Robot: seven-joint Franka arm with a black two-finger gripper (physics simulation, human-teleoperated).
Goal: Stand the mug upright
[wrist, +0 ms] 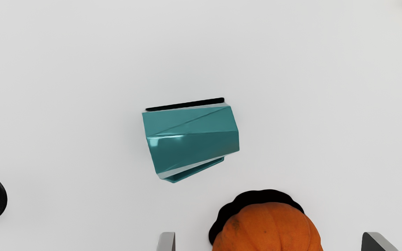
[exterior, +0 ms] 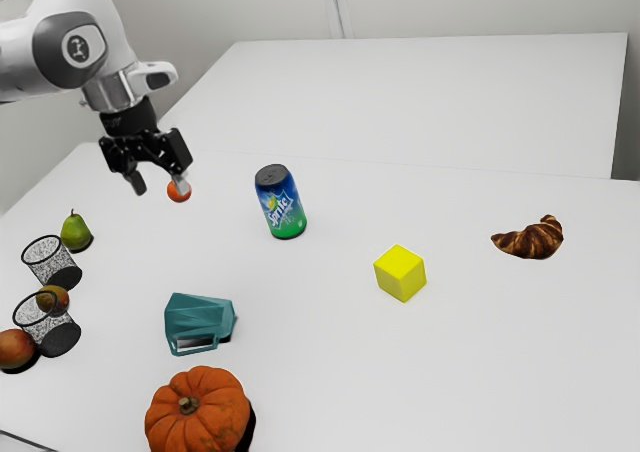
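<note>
The gripper (exterior: 160,184) hangs above the table toward the exterior view's upper left, with its fingers apart and nothing between them. In the wrist view the same open gripper (wrist: 268,240) has its two tips widely spaced. A teal faceted mug (exterior: 196,318) lies on its side on the table, handle low against the surface, just behind the pumpkin in the exterior view. The mug (wrist: 192,137) appears in the wrist view beyond the fingertips, apart from them. Its inside is hidden from both cameras.
An orange pumpkin (exterior: 198,412) sits close to the mug. A soda can (exterior: 281,202), yellow cube (exterior: 400,273) and croissant (exterior: 529,238) stand farther off. Two mesh cups (exterior: 52,262), a pear (exterior: 75,231) and other fruit are at the exterior view's left.
</note>
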